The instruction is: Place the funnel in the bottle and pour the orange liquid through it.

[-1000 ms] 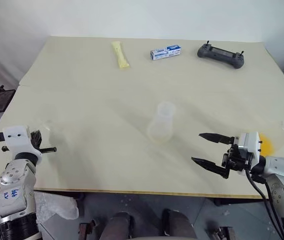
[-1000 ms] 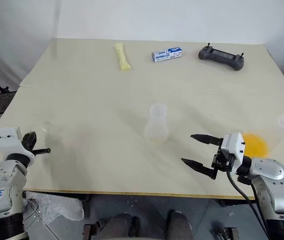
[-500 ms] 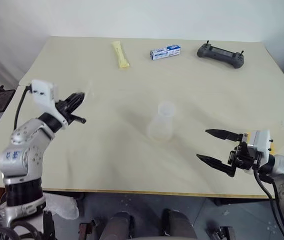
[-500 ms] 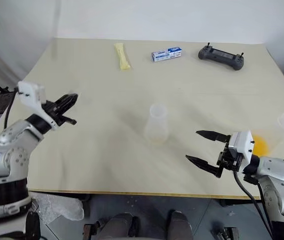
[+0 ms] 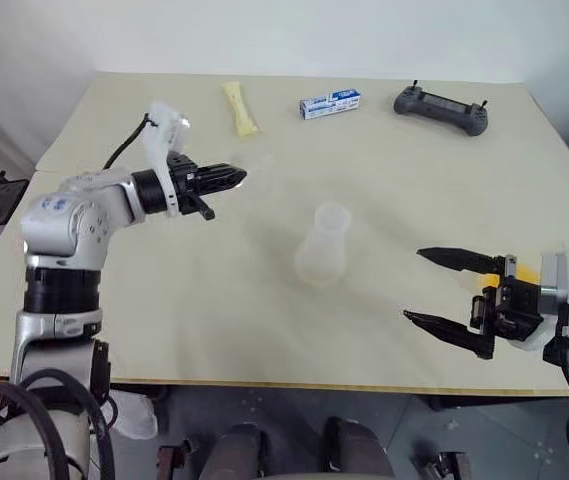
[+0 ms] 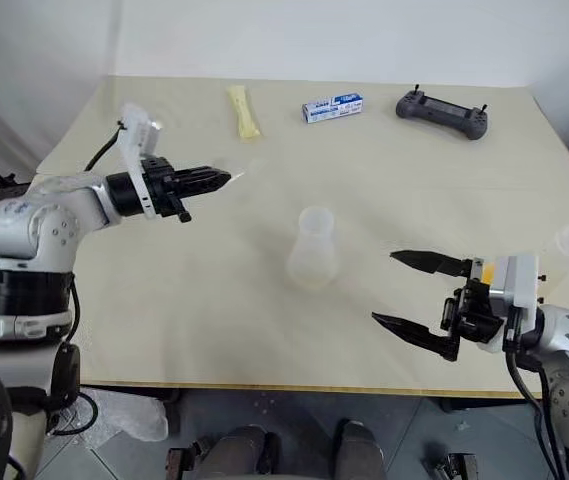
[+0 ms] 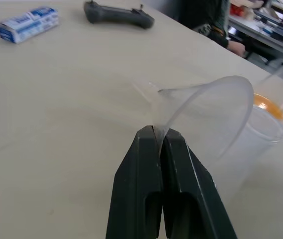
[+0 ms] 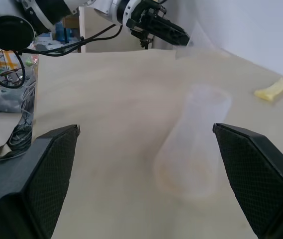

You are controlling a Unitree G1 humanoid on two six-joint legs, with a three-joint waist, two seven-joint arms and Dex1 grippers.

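The left gripper (image 5: pixel 232 178) is raised above the table (image 5: pixel 164 300), pointing roughly level toward the middle of the tabletop. Its two black fingers (image 7: pixel 146 174) are pressed together on the rim of the funnel (image 7: pixel 206 117), a clear colourless plastic cone that projects beyond the fingertips with its wide mouth tilted to one side. The bottle (image 5: pixel 323 245), a transparent flask with a wide base and narrower neck, stands upright on the table ahead of the left gripper and below it, well apart from the funnel. The right gripper (image 5: pixel 449 290) hovers over the near right part of the table, pointing toward the bottle, with its fingers spread wide and nothing between them. In the right wrist view the bottle (image 8: pixel 193 144) appears between the two spread fingers (image 8: pixel 47 164) but well ahead of them, not touching either. The orange liquid (image 7: pixel 266 102) is visible in the left wrist view inside a clear straight-sided cup (image 7: pixel 260 139) that lies beyond the funnel; in the head views an orange patch (image 5: pixel 526 275) shows just behind the right gripper, partly hidden by it. Far beyond both grippers, along the back edge of the table, lie a yellow packet (image 5: pixel 241 108), a small blue and white box (image 5: pixel 330 104) and a dark grey handheld controller (image 5: pixel 441 109).
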